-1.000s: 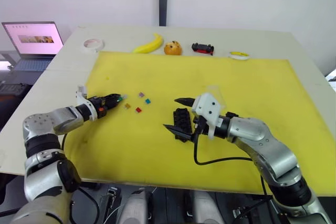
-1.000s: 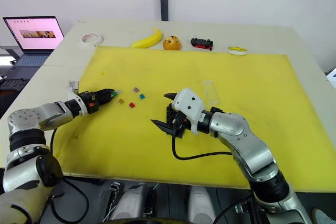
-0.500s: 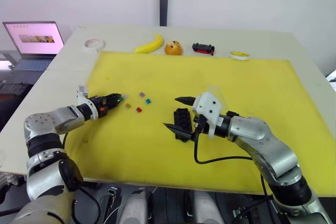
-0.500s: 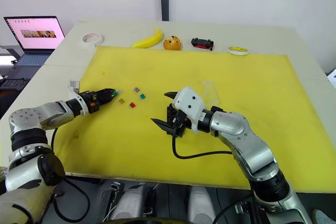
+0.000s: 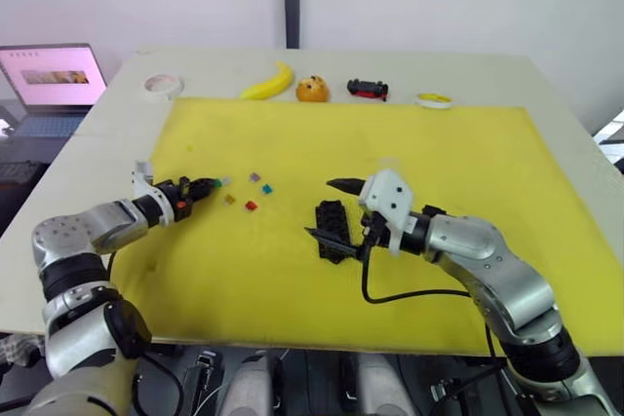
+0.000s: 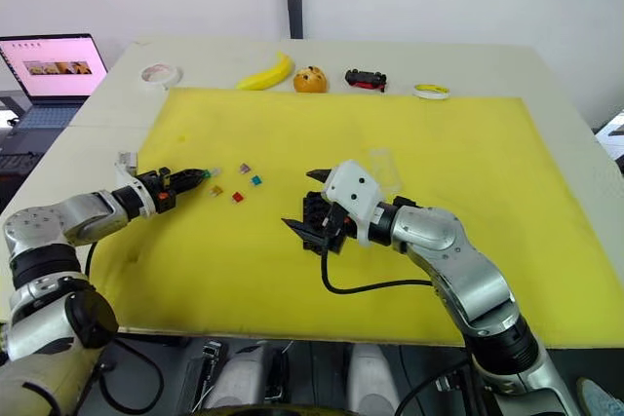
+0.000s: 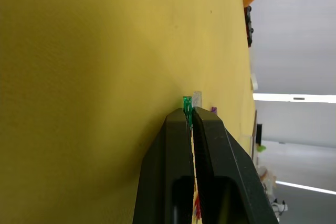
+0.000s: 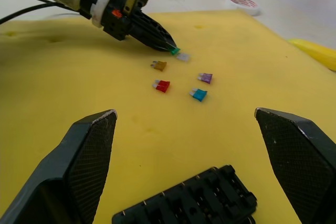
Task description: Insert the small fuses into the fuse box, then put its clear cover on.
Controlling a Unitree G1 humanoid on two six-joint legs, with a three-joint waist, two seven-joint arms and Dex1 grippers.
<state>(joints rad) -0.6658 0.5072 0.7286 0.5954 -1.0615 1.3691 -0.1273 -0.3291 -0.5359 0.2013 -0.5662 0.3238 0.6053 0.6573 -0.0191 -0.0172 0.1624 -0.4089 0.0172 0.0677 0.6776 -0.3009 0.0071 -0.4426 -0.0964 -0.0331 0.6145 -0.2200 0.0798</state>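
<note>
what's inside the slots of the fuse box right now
The fuse box slots facing the right wrist view look empty; five small fuses lie loose on the yellow mat. The box's nearer end is cut off.

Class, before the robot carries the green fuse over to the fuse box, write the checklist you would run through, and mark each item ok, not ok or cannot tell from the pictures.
1. The left gripper is shut on the green fuse: ok, the fuse sticks out at the fingertips.
2. The fuse is lifted clear of the yellow mat: cannot tell.
3. The grey fuse beside the green one is not caught too: cannot tell.
4. The fuse box lies slots up on the mat: ok.
5. The right gripper is open, with a finger on either side of the fuse box: ok.
6. The orange-brown fuse, red fuse, purple fuse and teal fuse lie loose on the mat: ok.
</note>
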